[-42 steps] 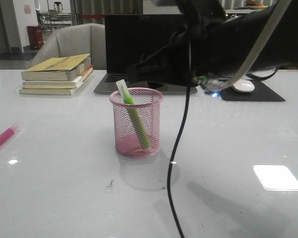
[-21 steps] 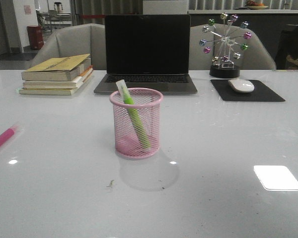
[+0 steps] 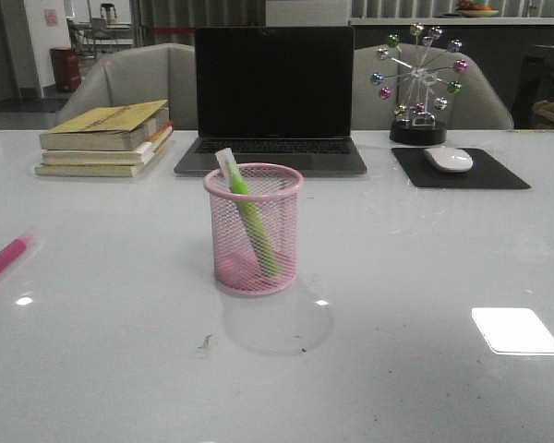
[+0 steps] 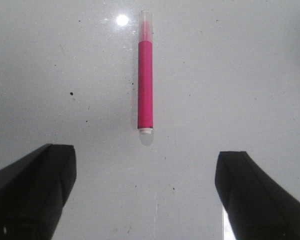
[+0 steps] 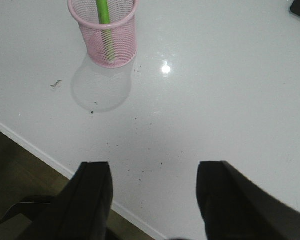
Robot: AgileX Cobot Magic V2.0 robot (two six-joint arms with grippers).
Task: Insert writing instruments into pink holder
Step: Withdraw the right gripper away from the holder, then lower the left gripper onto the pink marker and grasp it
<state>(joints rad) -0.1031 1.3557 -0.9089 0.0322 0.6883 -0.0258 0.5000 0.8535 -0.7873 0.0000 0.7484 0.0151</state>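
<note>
The pink holder [image 3: 253, 231] stands mid-table with the green highlighter [image 3: 253, 224] leaning inside it, cap up above the rim. The right wrist view shows the same holder [image 5: 107, 35] and green highlighter [image 5: 105, 20]. The pink highlighter [image 3: 4, 259] lies flat at the table's left edge. In the left wrist view that pink highlighter [image 4: 145, 75] lies ahead of my left gripper [image 4: 145, 165], which hangs open above the table, empty. My right gripper [image 5: 152, 170] is open and empty above the table's front edge, well back from the holder. Neither gripper shows in the front view.
An open laptop [image 3: 272, 97] sits behind the holder. A stack of books [image 3: 106, 138] is at back left. A mouse [image 3: 449, 159] on a black pad [image 3: 462, 171] and a ball ornament [image 3: 417, 88] are at back right.
The right arm, which filled the upper right of the front view a second ago, has pulled out of that view. The holder and both highlighters have not moved.
</note>
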